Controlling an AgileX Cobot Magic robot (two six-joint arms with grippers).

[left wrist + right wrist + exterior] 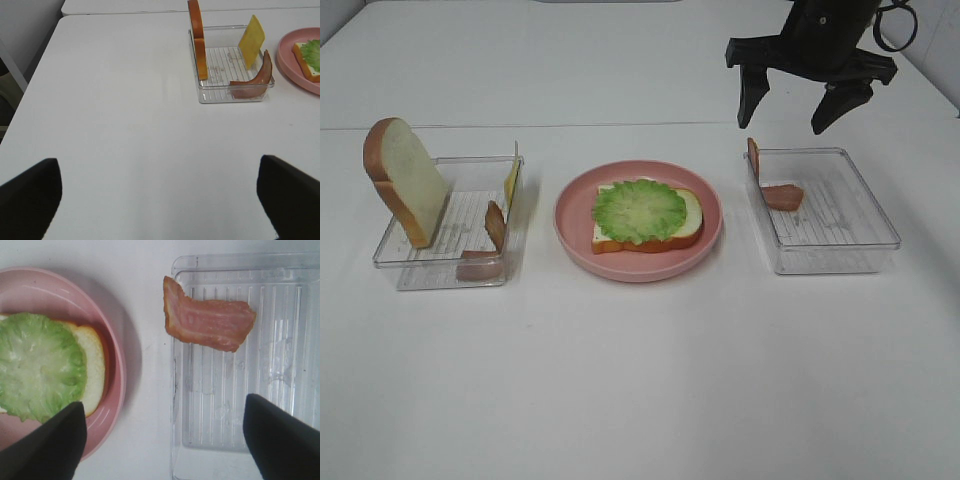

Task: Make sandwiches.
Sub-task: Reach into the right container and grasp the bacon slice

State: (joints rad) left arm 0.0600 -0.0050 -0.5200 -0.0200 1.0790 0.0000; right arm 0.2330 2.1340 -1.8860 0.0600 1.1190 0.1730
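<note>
Bright, even light; soft shadows.

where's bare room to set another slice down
Widest: the bare table on the camera side of the pink plate and both trays. The right tray is bare beyond its bacon strip. Crowded: the left tray, with bread, cheese, bacon; the gaps beside the plate are narrow.

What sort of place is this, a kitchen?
Probably a robot lab or test bench, not a kitchen: a bare white table, a bread slice standing in a clear plastic tray, and the black right gripper hanging open above.
</note>
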